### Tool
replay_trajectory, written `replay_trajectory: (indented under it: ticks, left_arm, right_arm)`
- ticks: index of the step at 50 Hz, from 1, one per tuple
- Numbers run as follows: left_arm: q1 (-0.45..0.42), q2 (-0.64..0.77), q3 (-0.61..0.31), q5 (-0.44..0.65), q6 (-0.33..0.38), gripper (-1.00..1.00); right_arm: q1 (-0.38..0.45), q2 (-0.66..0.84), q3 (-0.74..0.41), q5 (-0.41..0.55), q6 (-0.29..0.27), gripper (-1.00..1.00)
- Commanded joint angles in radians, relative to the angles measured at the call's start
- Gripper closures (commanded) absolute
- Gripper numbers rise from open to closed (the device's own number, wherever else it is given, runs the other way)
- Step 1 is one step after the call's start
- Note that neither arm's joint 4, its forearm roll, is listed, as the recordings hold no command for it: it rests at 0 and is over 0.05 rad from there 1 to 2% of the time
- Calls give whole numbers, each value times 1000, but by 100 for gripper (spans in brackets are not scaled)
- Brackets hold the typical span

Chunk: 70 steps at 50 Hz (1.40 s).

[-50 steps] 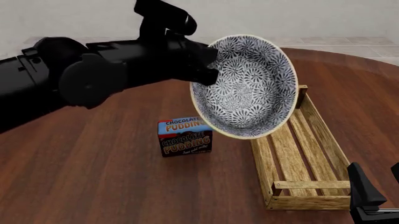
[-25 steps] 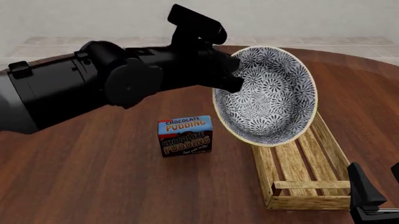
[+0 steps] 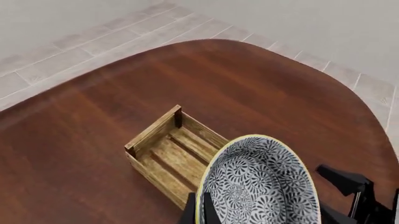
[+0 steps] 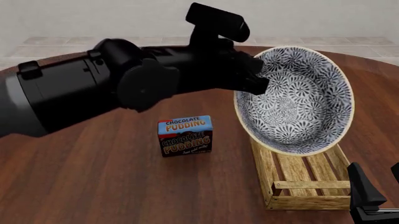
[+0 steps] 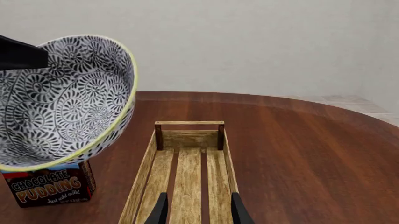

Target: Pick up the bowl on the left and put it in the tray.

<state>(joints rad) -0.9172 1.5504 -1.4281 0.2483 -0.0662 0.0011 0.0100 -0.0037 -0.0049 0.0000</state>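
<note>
Carrying the bowl point(image 4: 294, 100) rightward: over the last second the left gripper point(image 4: 254, 77) has swept it from above the middle of the surface point(image 4: 93, 177) to a spot over the tray point(image 4: 305, 179). A second ago the bowl hung over the gap between the pudding box point(image 4: 185, 136) and the tray's near-left rail; now it covers most of the tray's far half in the front view.

- Left jaws: clamped on the bowl's rim at its left edge; the left wrist view shows the two fingers pinching the rim point(image 3: 201, 212) edge-on. Grip looks unchanged across the frames.
- Bowl is airborne, tilted steeply so its inside faces the front camera, not level. Tilt about the same as before.
- Right wrist view confirms it: bowl point(image 5: 62, 98) sits high, off to the tray's left side and above the pudding box point(image 5: 50, 186), tray point(image 5: 187, 168) clear below.
- Right gripper point(image 5: 197, 207): parked at the tray's near end, hasn't moved; jaws stand apart, holding nothing.
- Pudding box unmoved, upright, well clear of the tray.

Read: transport nearly done, lowering not started. My guess is the bowl needs a touch more travel right to centre over the slats, then levelling before descent, else the low rim lands first on the tray's left rail and tips.
</note>
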Motion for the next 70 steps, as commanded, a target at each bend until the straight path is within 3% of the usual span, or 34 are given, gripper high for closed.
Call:
replay_trajectory:
  ticks: [1, 28, 47, 70]
  left_arm:
    - [-30, 1, -10, -14, -40, 100]
    - [-40, 14, 38, -110, -238, 100]
    - [47, 177, -30, -135, -379, 100]
    - [87, 333, -102, -144, -420, 100]
  right_arm:
    - [0, 0, 0, 0, 0, -100]
    - [0, 0, 0, 0, 0, -100]
    - [0, 0, 0, 0, 0, -100]
    - [0, 0, 0, 0, 0, -100]
